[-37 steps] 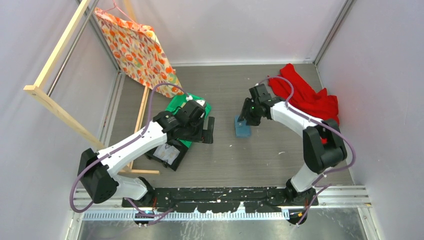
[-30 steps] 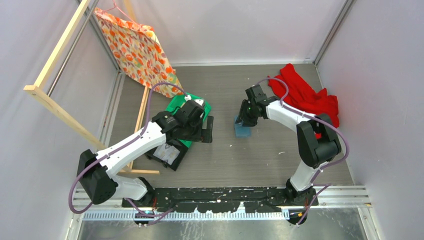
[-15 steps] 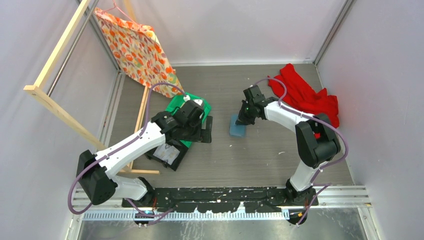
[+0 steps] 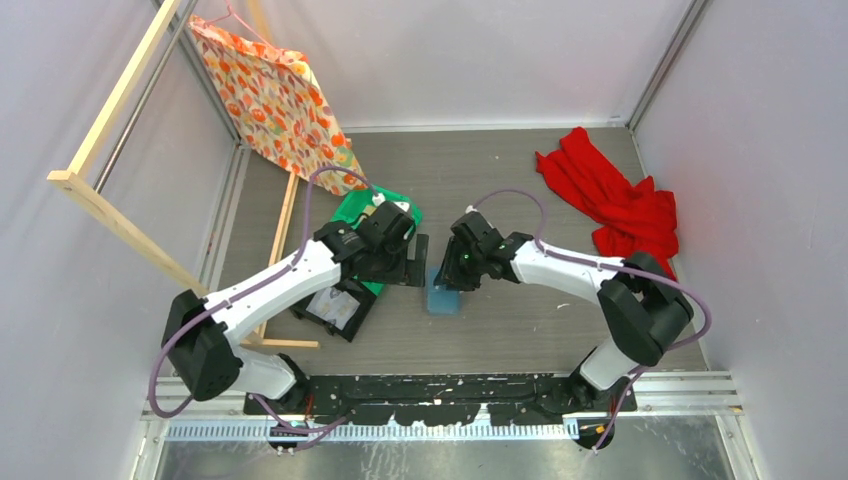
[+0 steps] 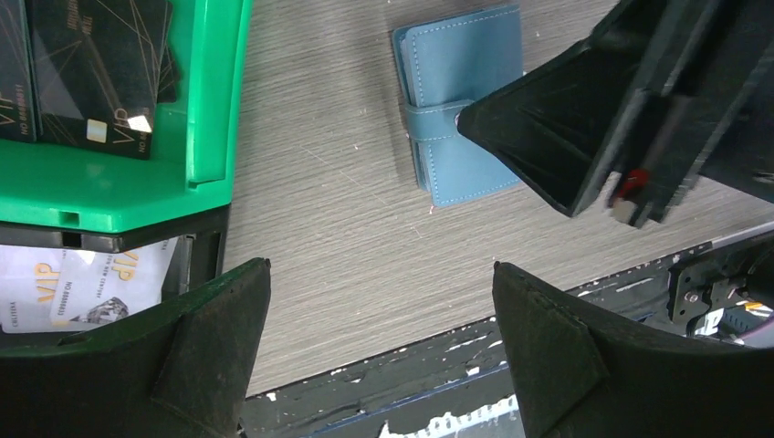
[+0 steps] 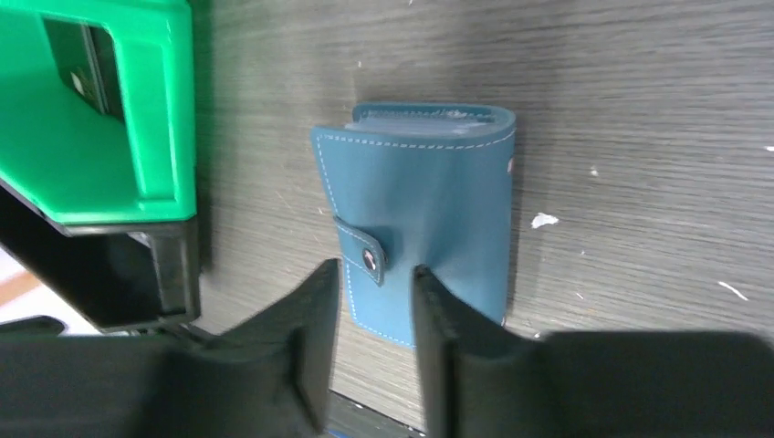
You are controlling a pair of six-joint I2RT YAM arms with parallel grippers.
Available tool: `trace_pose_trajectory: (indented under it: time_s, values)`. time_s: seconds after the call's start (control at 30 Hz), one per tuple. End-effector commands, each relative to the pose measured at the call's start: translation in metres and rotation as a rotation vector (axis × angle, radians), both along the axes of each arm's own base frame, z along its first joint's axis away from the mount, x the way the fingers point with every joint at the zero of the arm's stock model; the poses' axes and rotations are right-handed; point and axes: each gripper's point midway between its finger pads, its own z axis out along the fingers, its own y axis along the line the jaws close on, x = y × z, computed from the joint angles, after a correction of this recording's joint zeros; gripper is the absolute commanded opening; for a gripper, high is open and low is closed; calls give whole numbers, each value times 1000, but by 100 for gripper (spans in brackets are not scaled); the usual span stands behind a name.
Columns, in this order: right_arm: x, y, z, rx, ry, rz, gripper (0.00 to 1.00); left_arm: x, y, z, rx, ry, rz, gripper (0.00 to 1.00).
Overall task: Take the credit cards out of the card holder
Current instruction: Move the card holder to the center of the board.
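The blue card holder lies shut and flat on the table, its tab snapped, also seen in the left wrist view and the right wrist view. Pale card edges show in its open end. My right gripper stands over it, jaws a narrow gap apart, straddling the tab; its tips rest on the holder. My left gripper is wide open and empty, just left of the holder. Dark cards lie in the green bin.
A white VIP card lies in a black tray under the green bin. A red cloth is at the back right. A wooden rack with a patterned bag stands on the left.
My right gripper has moved left and nearer, and the card holder has slid with it from the table's middle to beside my left gripper. The left arm has barely moved.
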Motion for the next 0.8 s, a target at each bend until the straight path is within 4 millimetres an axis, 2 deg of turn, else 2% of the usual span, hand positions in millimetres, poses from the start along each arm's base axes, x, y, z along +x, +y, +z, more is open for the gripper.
trace_pose_trajectory:
  time_s: [0.0, 0.03, 0.1, 0.17, 0.4, 0.5, 0.63, 0.77]
  values:
    - [31, -7, 49, 31, -170, -101, 47, 10, -15, 6, -45, -3, 36, 89]
    - [33, -14, 57, 7, -203, -105, 53, 10, -16, 4, -44, 6, 46, 87]
    - [34, -31, 70, -34, -256, -130, 56, 10, -20, 1, -46, 20, 53, 83]
    - [32, -50, 74, -62, -283, -165, 58, 10, -27, -2, -36, 10, 48, 78]
    - [14, -122, 42, -99, -211, -327, 60, 12, -58, -13, 144, -82, 48, 71]
    - [4, -148, 37, -141, -203, -393, 63, 17, -69, -30, 208, -93, 57, 71]
    - [-4, -158, 37, -153, -205, -411, 67, 22, -75, -47, 260, -96, 75, 65]
    - [-6, -156, 36, -146, -196, -397, 67, 26, -74, -54, 298, -110, 91, 56]
